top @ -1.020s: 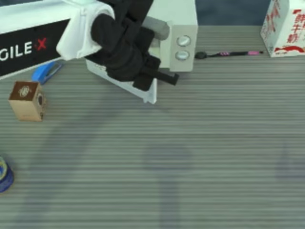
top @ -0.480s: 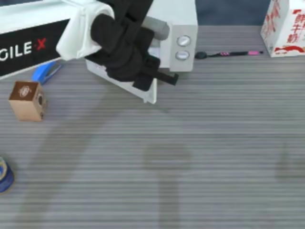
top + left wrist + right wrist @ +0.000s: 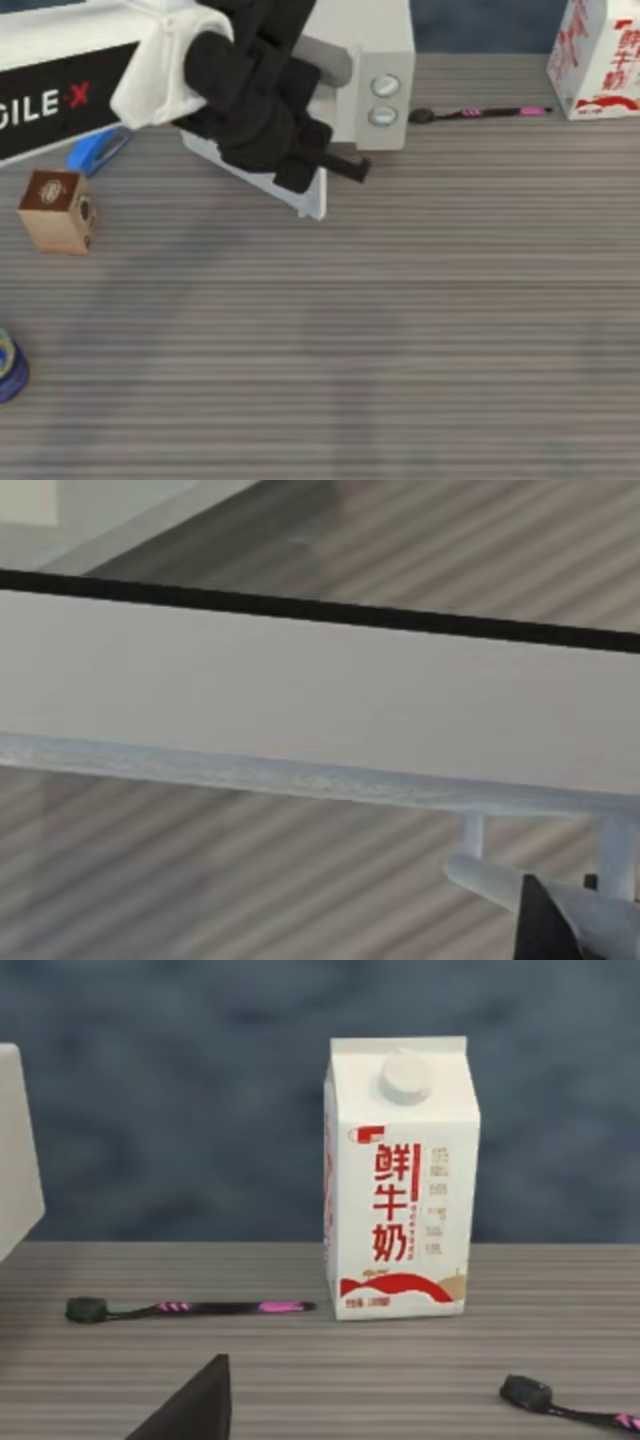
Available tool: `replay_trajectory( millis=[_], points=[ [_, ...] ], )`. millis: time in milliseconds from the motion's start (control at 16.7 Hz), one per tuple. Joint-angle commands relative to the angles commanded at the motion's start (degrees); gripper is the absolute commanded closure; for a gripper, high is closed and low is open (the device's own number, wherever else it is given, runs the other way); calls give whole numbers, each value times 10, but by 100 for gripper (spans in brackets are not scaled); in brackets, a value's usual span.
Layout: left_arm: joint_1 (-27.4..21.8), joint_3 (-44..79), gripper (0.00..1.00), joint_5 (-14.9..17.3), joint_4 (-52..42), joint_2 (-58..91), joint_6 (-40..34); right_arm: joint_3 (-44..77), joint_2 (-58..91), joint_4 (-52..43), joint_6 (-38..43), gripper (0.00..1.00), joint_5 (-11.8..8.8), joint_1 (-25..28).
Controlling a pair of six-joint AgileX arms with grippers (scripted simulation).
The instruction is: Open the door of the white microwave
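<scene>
At the lower left edge of the top view a blue round tin [image 3: 8,368] is sitting half out of frame, and I cannot tell what it is holding. Higher up the left side a small brown box [image 3: 57,210] is standing closed, and a blue stapler [image 3: 95,152] is lying just above it beside the left arm. Across the upper middle, the door [image 3: 305,198] is standing partly open, swinging out at a slant from the white microwave [image 3: 375,40], whose two knobs are facing down the frame. The arm is hiding the oven's cavity, so its contents cannot be told. The left gripper [image 3: 345,165] is sitting at the door's free edge, right beside the knob panel, and is clamping the handle [image 3: 500,878]. In the left wrist view one dark finger [image 3: 545,925] is pressing against that white bar, which is standing off the door's broad panel on two short posts. To the right of the oven a black and pink toothbrush [image 3: 480,112] is lying flat. In the upper right corner a white milk carton [image 3: 598,50] with red print is standing upright, well apart from the door. The right arm is staying out of the top view; its wrist view is showing the carton's round cap closed and a second toothbrush [image 3: 560,1400] lying nearby.
</scene>
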Motion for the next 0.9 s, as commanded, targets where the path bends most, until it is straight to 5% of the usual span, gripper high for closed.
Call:
replay_trajectory(
  millis=[900],
  points=[
    [12,-19,100,14,5,-15,32,0,0,0,0,0,0,0]
  ],
)
